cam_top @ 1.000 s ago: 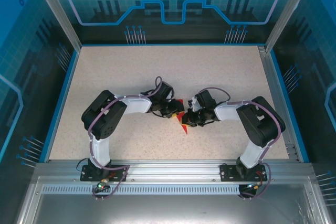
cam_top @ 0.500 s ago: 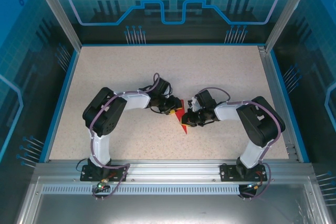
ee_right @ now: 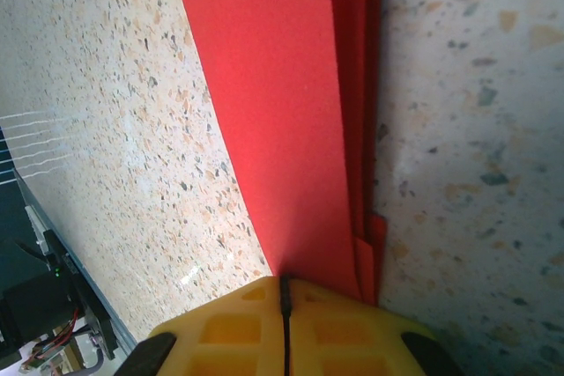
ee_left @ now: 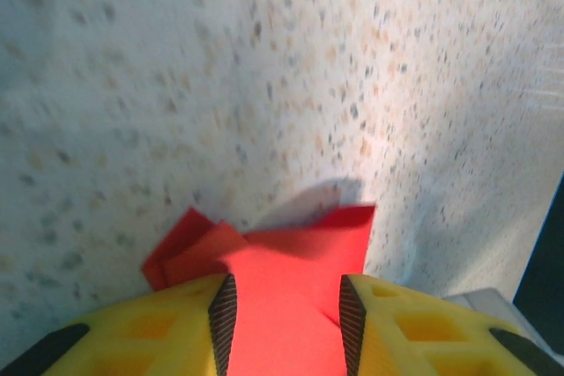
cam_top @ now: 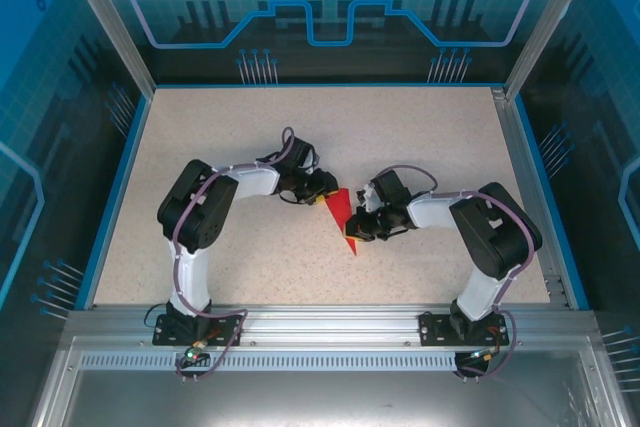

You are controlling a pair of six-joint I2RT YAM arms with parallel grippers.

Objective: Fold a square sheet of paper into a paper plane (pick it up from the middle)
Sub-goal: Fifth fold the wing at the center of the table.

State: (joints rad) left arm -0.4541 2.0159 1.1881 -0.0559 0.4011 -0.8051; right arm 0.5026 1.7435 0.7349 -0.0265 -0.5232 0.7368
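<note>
Only the right claw holds the paper plane (cam_top: 343, 215): left claw (ee_left: 284, 328) part-spread, right claw (ee_right: 284, 310) clamped tight.

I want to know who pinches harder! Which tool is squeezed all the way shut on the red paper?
The right tool: its yellow fingers meet with no gap beside the red paper. The left tool keeps a gap around it.

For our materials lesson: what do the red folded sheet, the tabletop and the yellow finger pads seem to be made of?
Red sheet: thin matte paper, judging by its crisp creases and stacked layered edges.
Tabletop: probably speckled laminate or stone-look composite; beige with dark and orange flecks and a slight sheen.
Finger pads: apparently moulded plastic or rubber; matte yellow with square recesses and ribbed dark inner faces.
</note>
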